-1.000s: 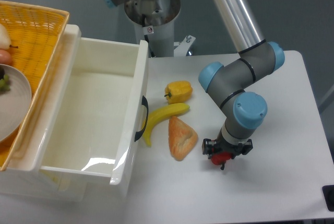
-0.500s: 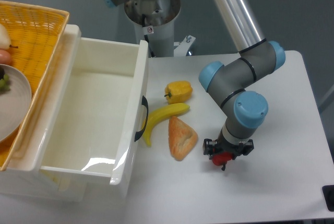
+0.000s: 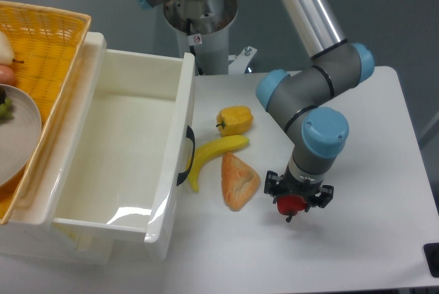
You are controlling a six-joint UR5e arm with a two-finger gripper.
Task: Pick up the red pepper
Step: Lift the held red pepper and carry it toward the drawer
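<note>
While gripped by hand [image 3: 295, 198], red pepper [image 3: 291, 204]

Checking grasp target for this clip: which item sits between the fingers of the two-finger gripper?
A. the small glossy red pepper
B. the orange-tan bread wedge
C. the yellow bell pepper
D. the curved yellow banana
A: the small glossy red pepper sits between the fingers of the gripper; the others lie apart to the left.

No text, brand or number can be read anywhere around me. My base column [image 3: 203, 33] carries one small round red-and-white sticker [image 3: 197, 39], too small to make out; nothing else in view bears any marking.
</note>
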